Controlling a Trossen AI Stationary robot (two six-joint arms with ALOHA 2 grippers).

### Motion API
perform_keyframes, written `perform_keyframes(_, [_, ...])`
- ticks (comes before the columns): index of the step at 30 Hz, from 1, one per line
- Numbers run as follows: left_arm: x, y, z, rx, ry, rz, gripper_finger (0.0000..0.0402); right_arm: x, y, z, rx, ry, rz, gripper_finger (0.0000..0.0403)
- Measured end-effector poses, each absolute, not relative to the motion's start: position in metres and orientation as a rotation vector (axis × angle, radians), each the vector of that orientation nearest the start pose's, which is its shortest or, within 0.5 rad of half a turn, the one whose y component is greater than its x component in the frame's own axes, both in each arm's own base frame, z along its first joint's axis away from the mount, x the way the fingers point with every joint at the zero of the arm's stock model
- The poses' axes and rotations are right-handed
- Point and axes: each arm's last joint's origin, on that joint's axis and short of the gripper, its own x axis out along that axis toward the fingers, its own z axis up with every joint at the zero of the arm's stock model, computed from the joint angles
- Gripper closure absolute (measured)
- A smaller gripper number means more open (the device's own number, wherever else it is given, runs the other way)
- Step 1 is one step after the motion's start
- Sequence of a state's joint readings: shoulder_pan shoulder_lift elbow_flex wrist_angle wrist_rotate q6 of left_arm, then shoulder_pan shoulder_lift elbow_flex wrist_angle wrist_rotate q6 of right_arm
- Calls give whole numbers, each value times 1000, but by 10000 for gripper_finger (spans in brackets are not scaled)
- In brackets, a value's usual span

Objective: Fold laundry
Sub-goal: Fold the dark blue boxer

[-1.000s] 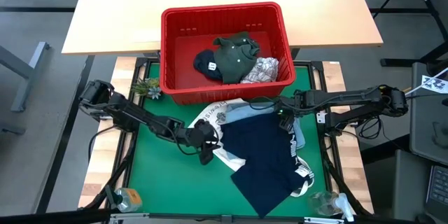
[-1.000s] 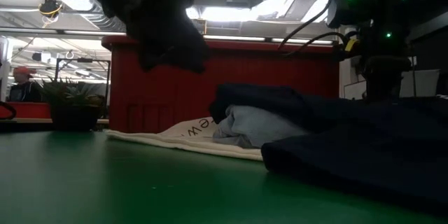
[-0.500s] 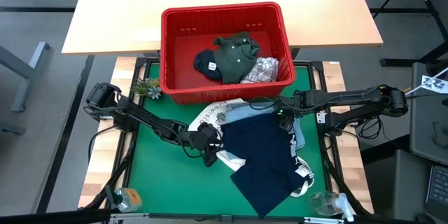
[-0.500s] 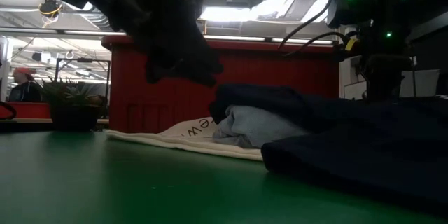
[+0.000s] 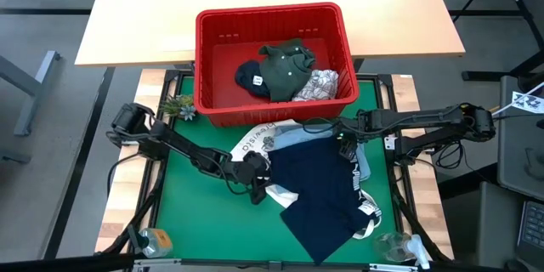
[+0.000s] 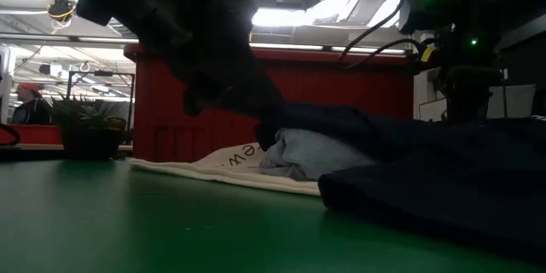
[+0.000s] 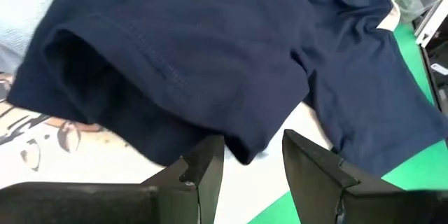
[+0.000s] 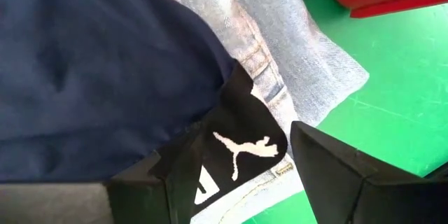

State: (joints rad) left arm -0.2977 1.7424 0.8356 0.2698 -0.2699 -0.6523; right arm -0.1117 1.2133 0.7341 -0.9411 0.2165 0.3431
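On the green worktop (image 5: 183, 195), the navy garment (image 5: 314, 191) hides most of the denim (image 8: 308, 63) beneath. The red basket (image 5: 212, 59), far side, holds olive, navy and printed laundry (image 5: 289, 70). My left hand (image 5: 257, 189), fingers apart, hovers at the navy hem; my right hand (image 5: 345, 147) is open too.

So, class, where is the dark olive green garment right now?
In the high view, the dark olive green garment lies inside the red basket, between a navy item and a printed white one.
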Motion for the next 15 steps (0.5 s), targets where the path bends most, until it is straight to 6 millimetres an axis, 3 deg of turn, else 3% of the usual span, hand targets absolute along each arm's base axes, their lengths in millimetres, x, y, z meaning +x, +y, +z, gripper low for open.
perform_keyframes(9, [330, -93, 148, -456, 577, 163, 274, 185, -27, 196, 207, 1359, -511, 187])
perform_keyframes(15, [332, -98, 138, -445, 585, 161, 343, 185, -23, 195, 315, 1389, -398, 201])
